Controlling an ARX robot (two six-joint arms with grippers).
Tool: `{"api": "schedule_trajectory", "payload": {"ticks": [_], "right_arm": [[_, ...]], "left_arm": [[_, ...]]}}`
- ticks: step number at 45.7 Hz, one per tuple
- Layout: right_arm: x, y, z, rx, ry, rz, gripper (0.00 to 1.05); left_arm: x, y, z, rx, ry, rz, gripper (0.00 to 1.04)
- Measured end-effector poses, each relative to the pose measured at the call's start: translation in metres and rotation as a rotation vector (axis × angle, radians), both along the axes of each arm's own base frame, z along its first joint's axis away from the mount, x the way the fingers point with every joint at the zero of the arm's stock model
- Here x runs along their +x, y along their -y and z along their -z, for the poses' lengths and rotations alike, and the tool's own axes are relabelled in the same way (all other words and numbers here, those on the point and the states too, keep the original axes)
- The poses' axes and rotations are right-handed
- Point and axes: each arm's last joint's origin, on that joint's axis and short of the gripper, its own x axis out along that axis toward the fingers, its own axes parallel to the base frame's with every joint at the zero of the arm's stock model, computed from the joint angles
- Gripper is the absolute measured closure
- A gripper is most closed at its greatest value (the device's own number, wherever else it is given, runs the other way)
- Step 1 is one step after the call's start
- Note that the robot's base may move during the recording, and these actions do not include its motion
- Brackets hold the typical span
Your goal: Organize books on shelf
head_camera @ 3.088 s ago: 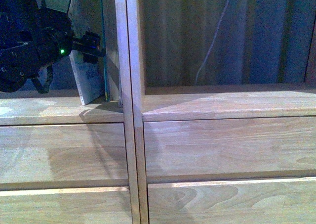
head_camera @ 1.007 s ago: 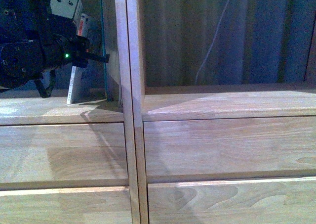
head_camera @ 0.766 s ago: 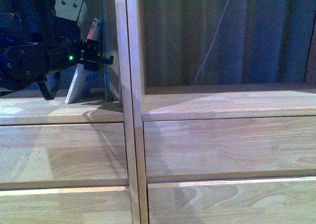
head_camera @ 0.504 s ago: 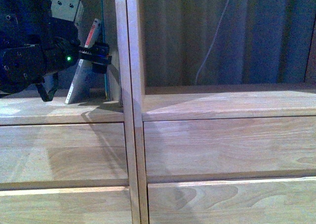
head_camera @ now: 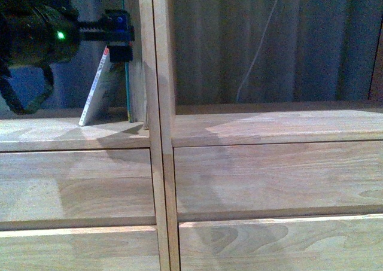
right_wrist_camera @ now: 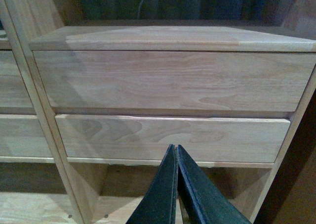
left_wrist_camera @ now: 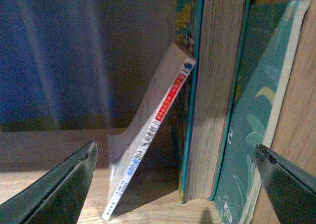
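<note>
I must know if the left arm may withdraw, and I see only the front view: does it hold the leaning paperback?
Observer: No. In the left wrist view the left gripper has its fingers wide apart, touching nothing.
Operator: What does the paperback lean on?
Observer: Its top rests against a thick teal-edged book standing upright.
Operator: And the right gripper?
Observer: Shut, empty, pointing at the drawer fronts.
</note>
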Motion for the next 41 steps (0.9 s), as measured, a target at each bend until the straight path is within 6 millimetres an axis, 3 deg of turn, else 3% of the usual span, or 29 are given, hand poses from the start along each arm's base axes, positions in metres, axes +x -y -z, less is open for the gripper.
{"api": "schedule_trajectory", "payload": {"ticks": [6,10,15,21,30,35,41], "right_arm": [[0.0,0.0,0.0,0.0,0.0,0.0,1.02],[0.0,0.0,0.0,-0.001,0.0,0.0,0.98],[0.0,0.0,0.0,-0.002,0.0,0.0,0.73],[0.0,0.0,0.0,-0.002,0.0,0.0,0.47],[0.0,0.0,0.0,-0.001,0.0,0.0,0.07],[0.0,0.0,0.0,-0.002,0.0,0.0,0.07],[0.0,0.0,0.0,-0.002,0.0,0.0,0.07]], "left_arm": [[-0.031,-0.007,-0.013,0.022,0.037,-0.074,0.07],[-0.063,-0.018,-0.023,0.05,0.069,-0.151,0.07],[-0.12,-0.036,-0.032,0.089,0.11,-0.245,0.07],[-0.184,-0.05,-0.025,0.114,0.106,-0.336,0.07],[-0.277,-0.062,0.02,0.075,0.044,-0.42,0.07],[-0.291,-0.067,0.038,0.033,0.059,-0.447,0.07],[-0.291,-0.066,0.073,0.022,0.006,-0.462,0.07]]}}
